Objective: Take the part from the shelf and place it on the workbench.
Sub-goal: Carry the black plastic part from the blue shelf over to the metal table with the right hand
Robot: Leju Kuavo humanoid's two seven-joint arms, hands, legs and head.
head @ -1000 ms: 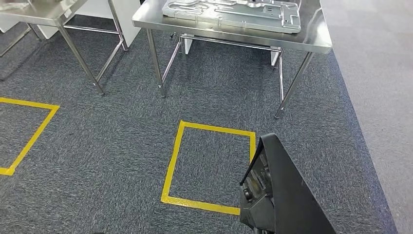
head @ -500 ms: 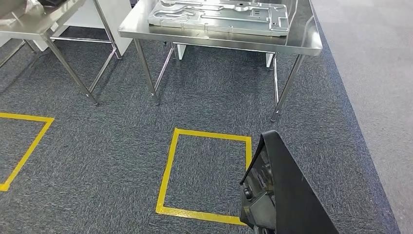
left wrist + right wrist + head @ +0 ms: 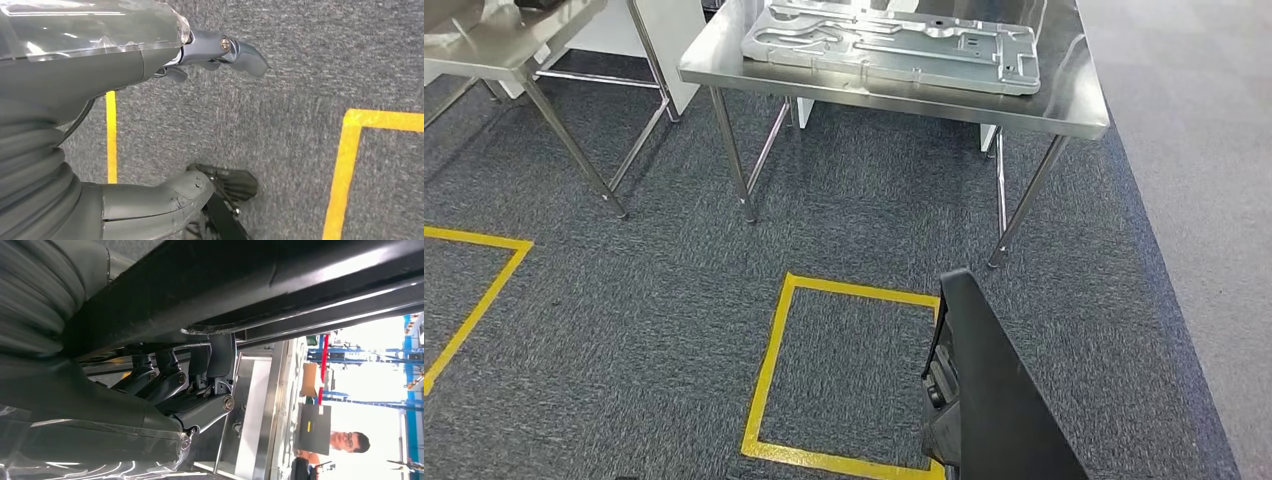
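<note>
You're carrying the black part [image 3: 989,390] toward the steel workbench [image 3: 1064,112]; it rises from the lower edge of the head view, short of the bench and just past the near right corner of the yellow floor square [image 3: 776,350]. The right wrist view has your right hand [image 3: 185,390] at the side of the part, dark fingers [image 3: 172,375] hooked against its edge: grasping it, likely to bear its weight while you walk. Your left hand [image 3: 150,65] hangs over grey carpet, thumb [image 3: 165,197] and fingers [image 3: 235,50] apart with nothing between them, released; my guess is it's kept free for balance. A grey metal plate [image 3: 892,42] already takes up most of the benchtop, so bare steel is mainly the near edge and right end. Plan your set-down there. A person [image 3: 345,442] stands well beyond the bench.
</note>
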